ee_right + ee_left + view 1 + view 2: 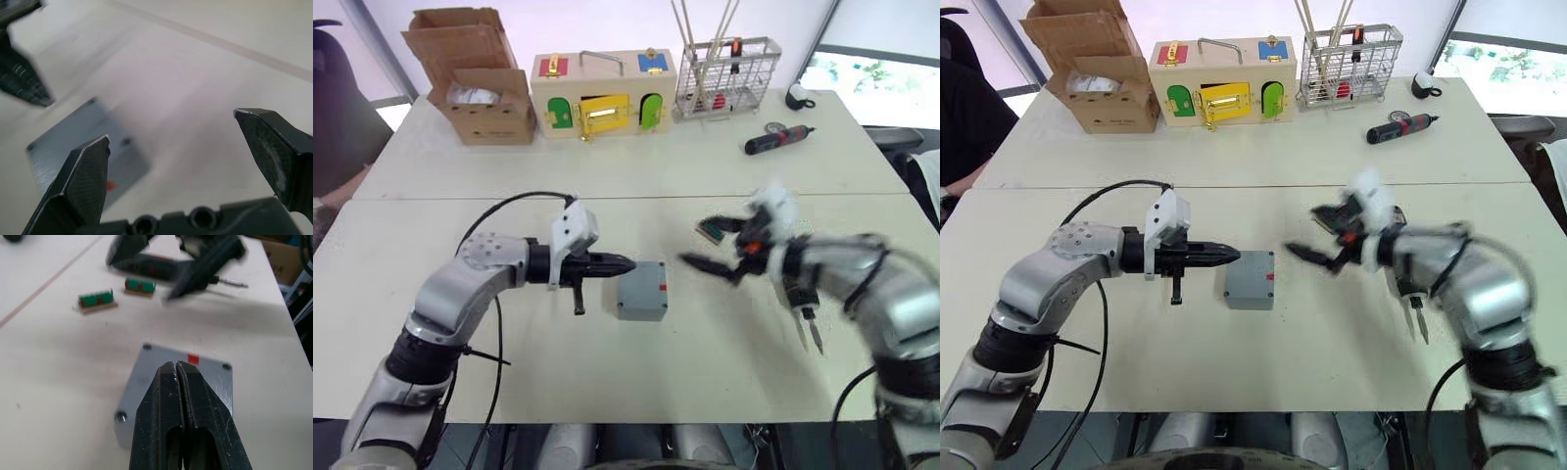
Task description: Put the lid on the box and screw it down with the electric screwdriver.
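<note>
The left pincer (625, 262) is closed on nothing, its two black fingers pressed together, the tip just beside the near edge of the box (641, 291), at or just short of the grey top. The lid (161, 382) already sits on the box, with screw heads or holes at its corners and a small red mark (193, 358) at one edge. The right pincer (710, 245) hangs open and empty, fingers spread wide, a little off the far side of the box and above the bench (607, 372).

My reading is that the capping step is done and the screwing step is not yet begun (whether any screw is already driven home I cannot tell). The electric screwdriver (801, 304) lies on the bench beneath the right forearm, bit pointing toward the robot. The next move calls for the right pincer to go down to it, grip the thick body and bring the bit upright over a corner, while the left steadies the box.

The left arm reaches in from its own side, elbow bent, forearm level and low over the bench. The right arm curves inward, wrist raised, its fingers aimed at the box.

Further off lie two small green blocks (98, 301), and at the back a smaller black-and-red screwdriver (779, 141).
</note>
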